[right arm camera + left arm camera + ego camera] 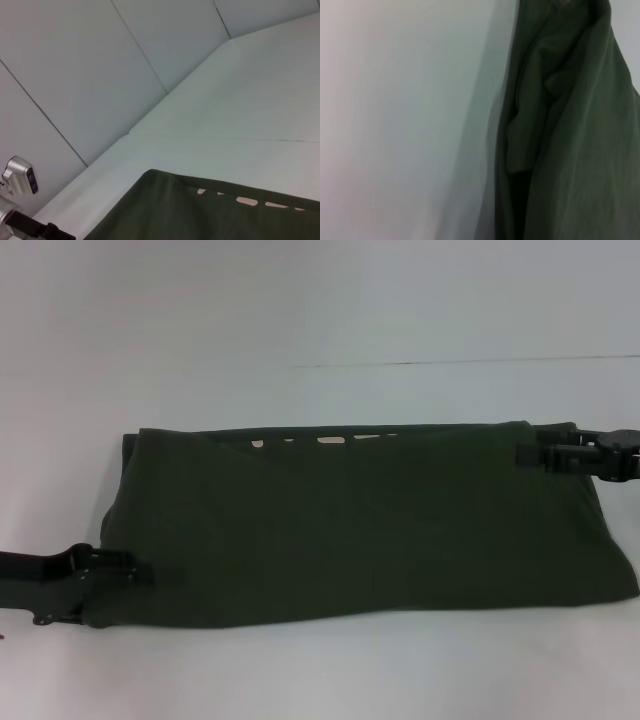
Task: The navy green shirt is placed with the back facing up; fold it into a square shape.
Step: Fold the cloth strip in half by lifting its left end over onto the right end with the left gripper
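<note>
Since the shirt (370, 530) already lies as a long band across the table (300, 300), I'd say I'm mid-fold. Left gripper (135, 570) sits at its near left corner, right gripper (535, 454) at the far right edge; can't tell if either's pinching cloth. Next, I'd bring the ends together evenly. Only left wrist shows bunched folds (560, 125).

Pale lettering (325, 441) mostly hidden under shirt fold.

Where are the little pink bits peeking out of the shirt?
Find the white table, then the big navy green shirt lying folded across it. Along its far edge, a short row of pale pink marks shows; nothing else on the dark cloth is light-coloured.
</note>
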Controlling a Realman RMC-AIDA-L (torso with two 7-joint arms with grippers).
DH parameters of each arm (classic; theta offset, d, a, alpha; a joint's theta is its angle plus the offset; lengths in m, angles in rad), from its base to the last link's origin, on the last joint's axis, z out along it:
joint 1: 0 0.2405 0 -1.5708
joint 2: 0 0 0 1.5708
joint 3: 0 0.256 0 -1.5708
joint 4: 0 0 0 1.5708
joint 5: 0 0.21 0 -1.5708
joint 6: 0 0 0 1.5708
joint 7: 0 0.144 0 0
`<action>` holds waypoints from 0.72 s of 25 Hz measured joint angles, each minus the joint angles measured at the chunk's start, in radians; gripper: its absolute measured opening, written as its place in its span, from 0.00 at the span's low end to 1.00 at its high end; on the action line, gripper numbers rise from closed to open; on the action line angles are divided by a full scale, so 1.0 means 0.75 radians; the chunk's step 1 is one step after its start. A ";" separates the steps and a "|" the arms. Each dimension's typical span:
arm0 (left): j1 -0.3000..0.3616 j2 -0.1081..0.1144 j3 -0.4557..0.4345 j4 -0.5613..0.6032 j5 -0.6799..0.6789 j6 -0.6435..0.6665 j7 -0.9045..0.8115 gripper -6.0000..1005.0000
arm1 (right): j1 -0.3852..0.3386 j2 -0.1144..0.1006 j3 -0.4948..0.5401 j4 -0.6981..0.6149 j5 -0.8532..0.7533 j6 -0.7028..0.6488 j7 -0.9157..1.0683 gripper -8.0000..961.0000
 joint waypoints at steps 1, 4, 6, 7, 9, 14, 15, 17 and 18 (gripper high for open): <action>-0.001 0.001 0.001 0.000 0.000 0.000 0.000 0.76 | -0.001 0.000 0.000 0.000 0.000 0.000 0.000 0.84; -0.001 0.003 0.001 0.000 0.000 0.003 0.000 0.73 | -0.002 0.000 0.000 0.000 0.000 0.000 0.002 0.84; -0.001 0.004 0.001 0.001 0.001 0.007 0.000 0.72 | -0.002 -0.001 0.000 0.000 0.001 0.000 0.002 0.84; -0.001 0.004 0.001 0.001 0.002 0.008 0.000 0.69 | -0.002 -0.001 0.000 0.000 0.001 0.000 0.002 0.84; -0.001 0.005 0.001 0.002 0.003 0.009 0.000 0.61 | -0.002 -0.002 0.000 0.000 0.001 0.000 0.002 0.84; -0.001 0.005 0.001 0.004 0.001 0.010 0.000 0.52 | -0.002 -0.002 0.000 0.002 0.002 0.000 0.002 0.84; -0.001 0.005 0.001 0.004 0.001 0.010 0.000 0.52 | -0.002 -0.002 0.000 0.003 0.002 0.000 0.002 0.84; -0.001 0.005 0.001 0.004 0.001 0.011 0.000 0.50 | -0.002 -0.002 0.000 0.003 0.002 0.001 0.002 0.84; -0.001 0.006 0.001 0.004 0.000 0.011 0.000 0.50 | -0.002 -0.002 0.000 0.004 0.002 0.002 0.002 0.84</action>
